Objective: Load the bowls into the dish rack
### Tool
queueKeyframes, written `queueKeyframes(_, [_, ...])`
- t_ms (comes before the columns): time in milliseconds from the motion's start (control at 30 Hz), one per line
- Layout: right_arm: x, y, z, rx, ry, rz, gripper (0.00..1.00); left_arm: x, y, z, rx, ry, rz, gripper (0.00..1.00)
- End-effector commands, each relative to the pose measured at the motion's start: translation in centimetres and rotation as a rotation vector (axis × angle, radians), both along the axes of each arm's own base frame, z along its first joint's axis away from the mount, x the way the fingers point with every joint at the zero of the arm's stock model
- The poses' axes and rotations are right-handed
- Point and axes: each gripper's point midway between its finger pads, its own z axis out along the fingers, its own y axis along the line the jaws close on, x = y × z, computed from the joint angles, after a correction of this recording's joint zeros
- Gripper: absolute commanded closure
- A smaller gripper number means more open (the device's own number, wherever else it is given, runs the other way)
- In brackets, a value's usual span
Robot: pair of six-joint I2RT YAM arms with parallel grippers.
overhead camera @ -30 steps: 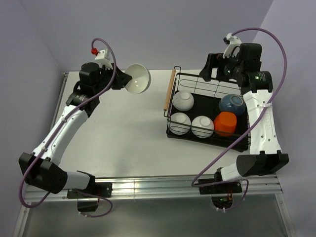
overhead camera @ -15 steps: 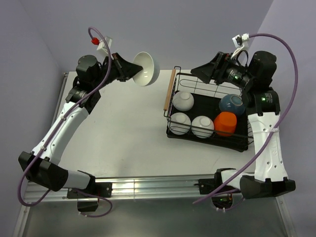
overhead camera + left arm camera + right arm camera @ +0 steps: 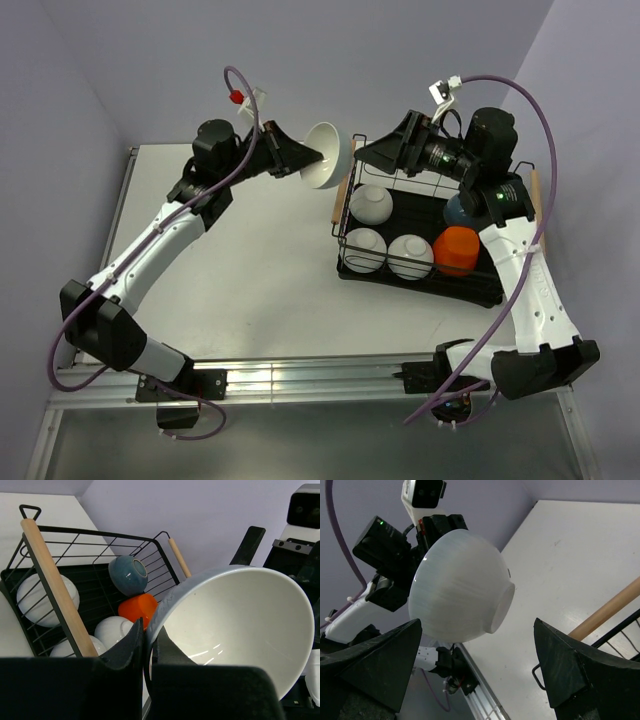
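My left hand [image 3: 308, 156] is clamped on the rim of a white bowl [image 3: 328, 155], held in the air near the surface's far edge, just left of the dish rack [image 3: 480, 288]. My right hand [image 3: 375, 152] gapes wide, empty, facing it. Glossy, stiff, breakable, likely slippery: I'd grip the opposite rim.

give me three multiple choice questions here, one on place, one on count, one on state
1. Where is the white bowl outside the dish rack? A lying beside the rack B held aloft by the left end effector C under the rack
2. How many bowls lie in the rack? A three B five C six
3. The right end effector is A open B shut on a bowl C shut, empty
B, its rim is pinched in mid-air; B, three white, one blue, one orange; A, it gapes wide, empty.
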Motion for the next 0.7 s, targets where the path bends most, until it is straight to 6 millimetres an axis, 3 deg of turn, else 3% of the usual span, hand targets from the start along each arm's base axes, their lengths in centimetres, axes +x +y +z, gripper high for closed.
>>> queueKeyframes(0, [-1.4,0.9,1.0,0.048,-0.017,0.048,0.0,-0.8,-0.8,4.1,-0.099,-0.086,-0.031,1.0])
queueKeyframes(333, [-1.9,2.6,-0.3,0.07,0.051,0.102,0.0,-1.0,-2.6,2.4,-0.072,-0.061,-0.049,1.0])
queueKeyframes(667, [-0.7,2.6,-1.4,0.085,0.118,0.047,0.0,-0.7,-3.1,2.6,-0.075,-0.064,-0.047,1.0])
